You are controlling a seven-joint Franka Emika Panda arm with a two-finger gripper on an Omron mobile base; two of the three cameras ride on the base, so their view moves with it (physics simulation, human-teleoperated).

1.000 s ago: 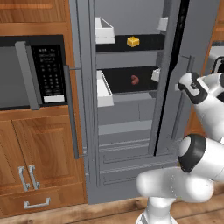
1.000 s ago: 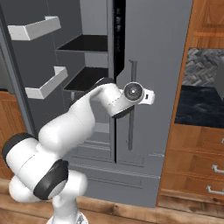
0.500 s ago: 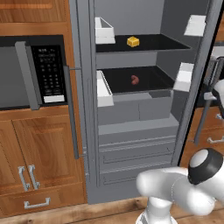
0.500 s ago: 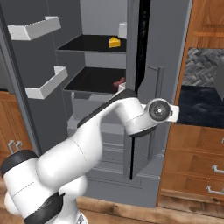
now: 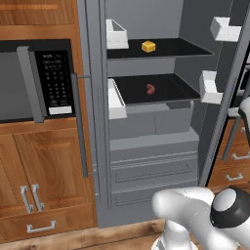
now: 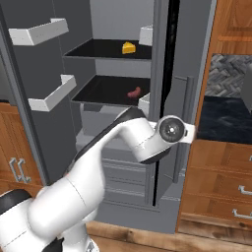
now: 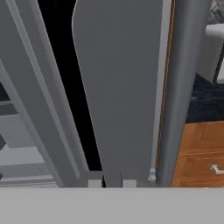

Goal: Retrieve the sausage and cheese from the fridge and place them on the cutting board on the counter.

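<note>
The fridge (image 5: 161, 146) is opened; the hand's state cannot be told. Next, the cheese (image 5: 148, 47) should be reached.

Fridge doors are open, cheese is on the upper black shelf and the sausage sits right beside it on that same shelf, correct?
Not quite. The fridge is open and the cheese is on the upper black shelf, but the sausage lies on the shelf below it, not beside it. The left base view shows both shelves plainly.
</note>
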